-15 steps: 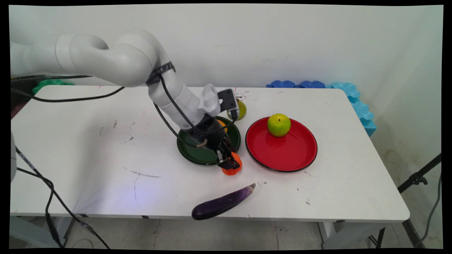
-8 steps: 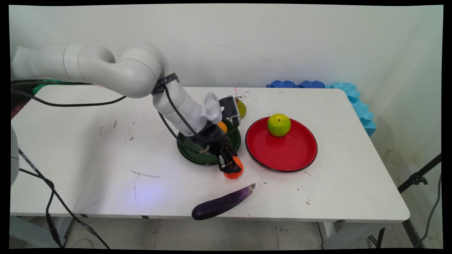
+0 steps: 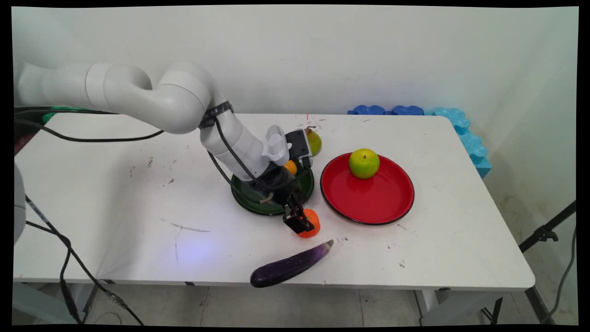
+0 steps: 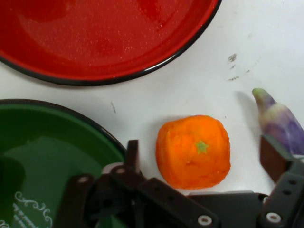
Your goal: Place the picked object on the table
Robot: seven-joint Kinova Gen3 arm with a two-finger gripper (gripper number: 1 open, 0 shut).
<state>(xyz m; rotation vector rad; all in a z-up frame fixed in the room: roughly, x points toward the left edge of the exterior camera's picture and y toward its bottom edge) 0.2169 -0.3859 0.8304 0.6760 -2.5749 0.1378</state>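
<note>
A small orange fruit (image 3: 310,224) (image 4: 194,151) with a green stem mark sits on the white table, just off the near right rim of the dark green plate (image 3: 251,203) (image 4: 42,152). My gripper (image 3: 298,220) (image 4: 199,146) is down around it and open. One finger (image 4: 132,153) stands to the fruit's left and the other finger (image 4: 271,157) to its right, with a gap on each side. The purple eggplant's tip (image 4: 278,118) lies beside the right finger.
A red plate (image 3: 368,203) (image 4: 95,42) to the right holds a green apple (image 3: 364,163). Another small orange fruit (image 3: 290,167) lies on the green plate and a pear (image 3: 315,141) behind it. The eggplant (image 3: 289,265) lies near the front edge. Blue foam blocks (image 3: 415,111) line the back right.
The gripper has come down a little. The arm's elbow has come lower.
</note>
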